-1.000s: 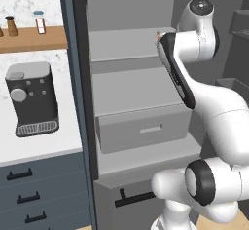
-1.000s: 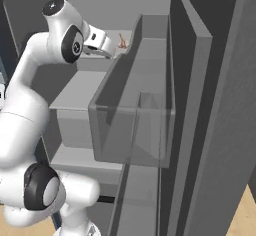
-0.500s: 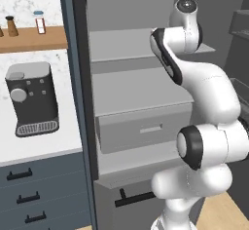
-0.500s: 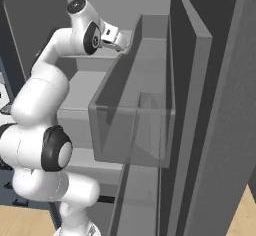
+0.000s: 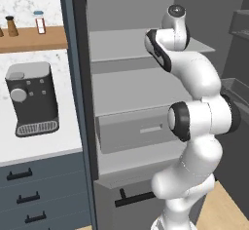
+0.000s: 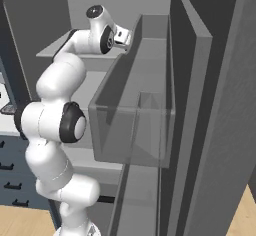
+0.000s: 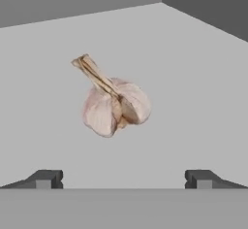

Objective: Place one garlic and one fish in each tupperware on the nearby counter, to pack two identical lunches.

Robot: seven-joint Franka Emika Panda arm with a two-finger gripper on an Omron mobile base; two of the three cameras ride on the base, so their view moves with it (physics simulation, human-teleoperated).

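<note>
A pale, papery garlic bulb [image 7: 115,107] with a dry tan stalk lies on the smooth flat grey fridge shelf [image 7: 193,92], just ahead of the two-finger gripper [image 7: 123,179]. The jaws stand spread to their widest either side of the bulb, short of it, gripping and touching nothing. Left of the open fridge, a white marble-look counter [image 5: 44,146] carries a boxy black coffee machine [image 5: 30,99].
</note>
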